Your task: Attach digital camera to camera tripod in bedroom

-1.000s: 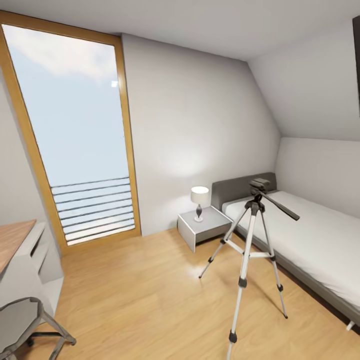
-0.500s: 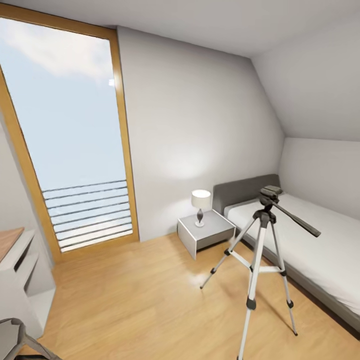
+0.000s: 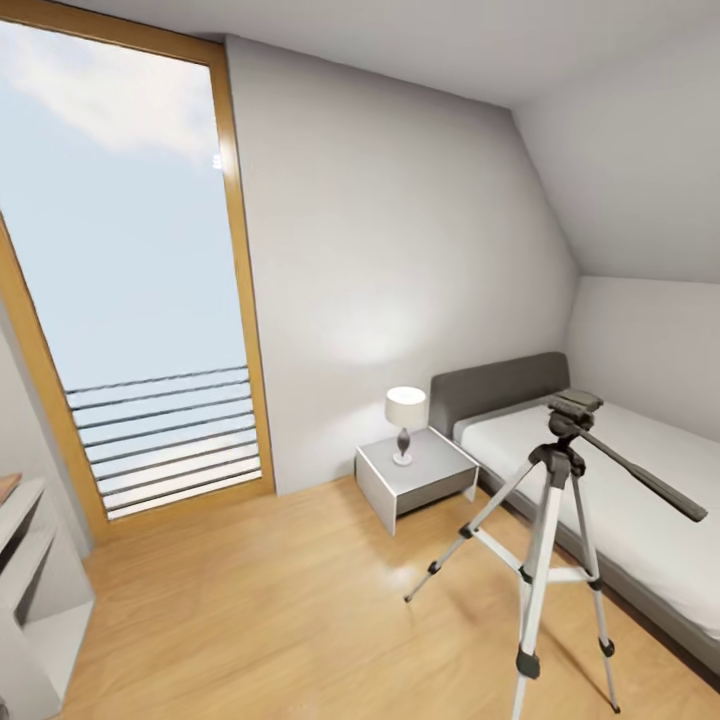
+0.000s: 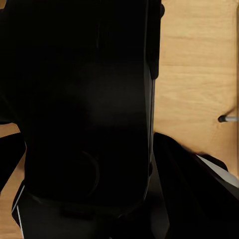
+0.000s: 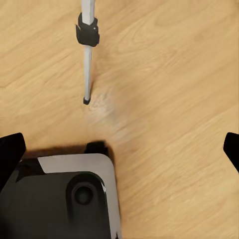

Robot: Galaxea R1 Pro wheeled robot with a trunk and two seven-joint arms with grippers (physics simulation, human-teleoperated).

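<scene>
The camera tripod (image 3: 556,470) stands on the light wood floor at the right of the head view, just in front of the bed. Its black pan head (image 3: 573,405) is bare, and its long handle (image 3: 650,482) points down to the right. In the left wrist view a boxy black body, the digital camera (image 4: 84,74), sits between the fingers of my left gripper (image 4: 84,144), which is shut on it. My right gripper (image 5: 122,147) is open over the floor, close to one silver tripod leg (image 5: 87,55) and its black foot (image 5: 86,101).
A grey low bed (image 3: 640,490) runs along the right wall, with a white nightstand (image 3: 415,480) and small lamp (image 3: 405,420) beside it. A tall wood-framed window (image 3: 130,280) takes up the left. A white desk end (image 3: 35,580) shows at the lower left. Another tripod foot (image 4: 226,118) is near my left arm.
The whole head view has shifted: the tripod looks nearer and further right, and the desk and chair have slid off to the left. The tripod itself has not moved.
</scene>
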